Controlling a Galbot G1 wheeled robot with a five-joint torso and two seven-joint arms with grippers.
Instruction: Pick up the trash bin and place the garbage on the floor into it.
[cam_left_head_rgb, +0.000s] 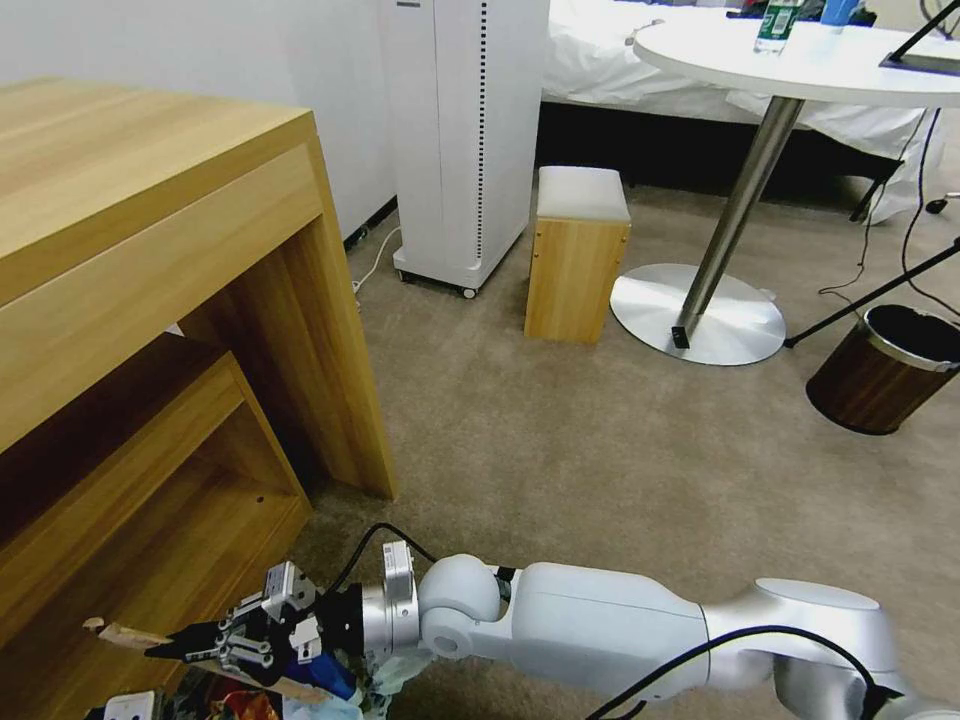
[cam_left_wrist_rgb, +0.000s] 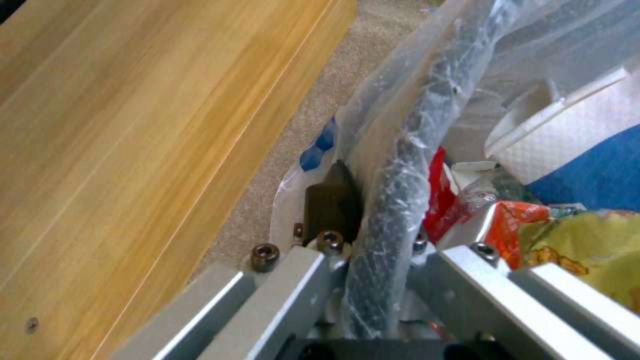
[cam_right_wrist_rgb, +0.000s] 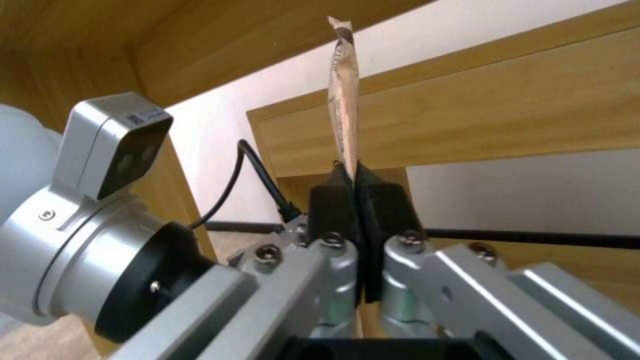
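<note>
- The trash bin sits at the very bottom edge of the head view, mostly cut off there; up close, only its dark rim wrapped in crinkly clear bag plastic is plain to see.
- The left gripper has its fingers pressed onto that rim, one dark pad on the outer side and the other hidden behind the plastic.
- Inside the bag lies a jumble of garbage: red and orange wrappers, something yellow, a white and blue piece. Where one item ends and the next begins is hard to make out.
- The right gripper reaches across low from the robot's right, over the bin and just in front of the wooden desk's lower shelf.
- Its pads are squeezed together on a thin brown paper wrapper, pinched near its middle.
- The wrapper's long axis runs straight out past the fingertips in line with the gripper, one end pointing towards the desk; the other end runs back past the pads under the gripper.
- The carpet floor beyond the arm is beige-brown.
</note>
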